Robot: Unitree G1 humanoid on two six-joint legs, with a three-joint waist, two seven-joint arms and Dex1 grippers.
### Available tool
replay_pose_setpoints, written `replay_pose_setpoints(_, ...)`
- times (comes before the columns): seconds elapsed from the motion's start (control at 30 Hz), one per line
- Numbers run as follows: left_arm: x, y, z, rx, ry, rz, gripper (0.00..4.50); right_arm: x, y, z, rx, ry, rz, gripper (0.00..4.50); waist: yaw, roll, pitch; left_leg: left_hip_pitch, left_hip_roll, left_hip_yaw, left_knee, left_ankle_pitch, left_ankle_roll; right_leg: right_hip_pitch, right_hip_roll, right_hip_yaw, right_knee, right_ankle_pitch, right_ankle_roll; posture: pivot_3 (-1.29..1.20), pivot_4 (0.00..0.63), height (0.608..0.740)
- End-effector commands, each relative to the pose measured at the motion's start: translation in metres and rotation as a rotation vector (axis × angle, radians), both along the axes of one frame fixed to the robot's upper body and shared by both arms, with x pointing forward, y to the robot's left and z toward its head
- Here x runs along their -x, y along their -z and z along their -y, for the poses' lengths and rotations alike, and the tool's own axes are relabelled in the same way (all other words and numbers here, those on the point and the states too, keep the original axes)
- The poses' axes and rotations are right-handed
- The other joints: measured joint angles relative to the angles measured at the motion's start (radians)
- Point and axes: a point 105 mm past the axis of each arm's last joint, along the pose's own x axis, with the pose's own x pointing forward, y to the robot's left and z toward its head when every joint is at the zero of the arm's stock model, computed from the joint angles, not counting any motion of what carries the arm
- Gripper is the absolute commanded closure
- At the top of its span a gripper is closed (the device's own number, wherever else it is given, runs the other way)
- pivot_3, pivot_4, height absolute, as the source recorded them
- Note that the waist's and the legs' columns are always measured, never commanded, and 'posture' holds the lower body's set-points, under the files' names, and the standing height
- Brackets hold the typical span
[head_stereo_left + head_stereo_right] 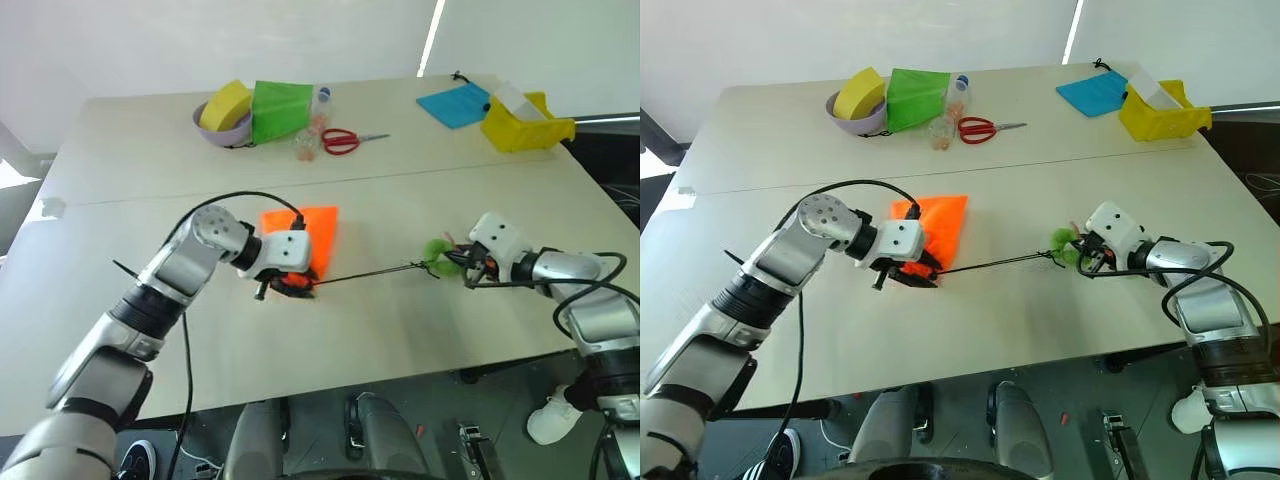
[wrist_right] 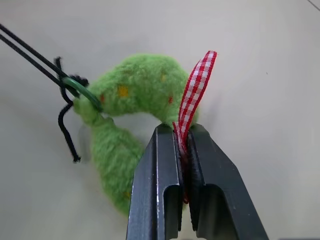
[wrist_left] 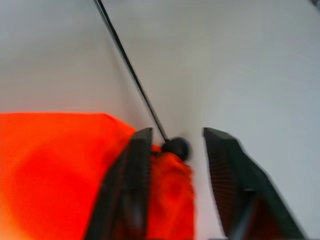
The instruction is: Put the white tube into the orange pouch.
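Item: orange pouch point(image 1: 936, 226), lying flat mid-counter point(image 1: 1040, 310), its black cord point(image 1: 1000, 263) drawn taut toward the green fuzzy tuft point(image 2: 135, 107), apparently to cinch the mouth. Left tool point(image 3: 175, 150), fingers spread, straddles the gathered mouth and cord stopper as if steadying it; right tool point(image 2: 183, 137), pressed together, pinches the tuft's red-checked ribbon point(image 2: 197, 90). White tube: not visible, presumably already inside the pouch.

Far table edge — red scissors point(image 1: 341, 140), blue pouch point(image 1: 455, 104), yellow bin point(image 1: 522, 125).
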Motion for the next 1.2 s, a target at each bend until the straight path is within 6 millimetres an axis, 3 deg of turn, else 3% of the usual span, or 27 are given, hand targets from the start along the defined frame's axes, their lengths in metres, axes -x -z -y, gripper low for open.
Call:
replay_pose_setpoints(0.03,0.004,-0.018,0.007,0.103,0.005,0.001,0.84,-0.001,-0.020,-0.005,-0.051,-0.007,0.046,2.34,0.000,0.000,0.000,0.000,0.000,0.000,0.000,0.000,0.000,0.000,0.000,0.000,0.000,0.000,0.000,0.00,0.150,0.740)
replay_pose_setpoints(0.1,0.008,-0.026,0.013,0.150,0.025,-0.008,0.00,0.002,-0.021,-0.012,-0.085,-0.028,0.039,1.27,-0.001,0.000,0.000,0.000,0.000,0.000,0.000,0.000,0.000,0.000,0.000,0.000,0.001,0.000,0.000,0.00,0.150,0.740)
replay_pose_setpoints(0.17,0.010,-0.036,0.019,0.217,0.022,-0.025,0.00,0.006,-0.023,-0.018,-0.111,-0.058,0.028,0.17,-0.001,0.000,0.000,0.000,0.000,-0.001,0.000,0.000,0.000,0.000,0.000,0.000,0.001,0.000,0.000,0.00,0.150,0.740)
replay_pose_setpoints(0.2,0.010,-0.042,0.022,0.258,0.016,-0.028,0.00,0.008,-0.025,-0.020,-0.112,-0.073,0.032,0.07,-0.001,0.000,0.000,0.000,0.000,-0.001,0.000,0.000,0.000,0.000,0.000,0.000,0.001,0.000,0.000,0.00,0.150,0.740)
replay_pose_setpoints(0.4,-0.008,-0.093,0.011,0.552,-0.140,-0.048,0.00,0.017,-0.043,-0.033,-0.188,-0.149,0.091,0.07,-0.001,0.000,0.000,0.000,0.001,-0.001,0.001,0.000,0.000,0.000,0.000,0.000,0.001,0.001,0.001,0.00,0.150,0.740)
replay_pose_setpoints(0.5,-0.018,-0.100,-0.008,0.612,-0.245,-0.007,0.00,0.022,-0.047,-0.035,-0.204,-0.166,0.126,0.07,-0.002,0.000,0.000,0.001,0.000,-0.001,0.001,0.000,0.000,0.001,0.000,0.000,0.001,0.001,0.002,0.00,0.150,0.740)
replay_pose_setpoints(0.67,-0.019,-0.096,-0.056,0.674,-0.434,0.062,0.00,0.017,-0.075,-0.028,-0.277,-0.111,0.333,0.07,-0.017,0.000,0.000,0.001,0.001,-0.001,0.000,0.000,0.000,0.001,0.001,0.000,0.001,0.002,0.004,0.00,0.150,0.740)
replay_pose_setpoints(0.8,-0.014,-0.089,-0.093,0.682,-0.604,0.099,0.00,0.042,-0.062,-0.043,-0.339,-0.221,0.248,0.07,-0.018,0.000,0.000,0.001,0.002,-0.002,0.000,0.000,0.000,0.002,-0.001,0.000,0.001,0.001,0.002,0.00,0.150,0.740)
replay_pose_setpoints(0.97,0.001,-0.065,-0.132,0.635,-0.777,0.110,0.00,0.067,-0.049,-0.046,-0.349,-0.316,0.166,0.07,-0.022,0.000,0.000,0.002,0.003,0.000,0.000,0.000,0.000,0.002,-0.003,0.000,0.000,0.001,0.001,0.00,0.150,0.740)
replay_pose_setpoints(1.2,0.012,-0.031,-0.175,0.666,-1.025,0.101,0.00,0.068,-0.032,-0.037,-0.326,-0.322,0.115,0.07,-0.023,0.000,0.000,0.002,0.005,0.000,0.000,-0.003,-0.004,0.001,-0.006,-0.001,-0.002,0.002,-0.001,0.00,0.150,0.740)
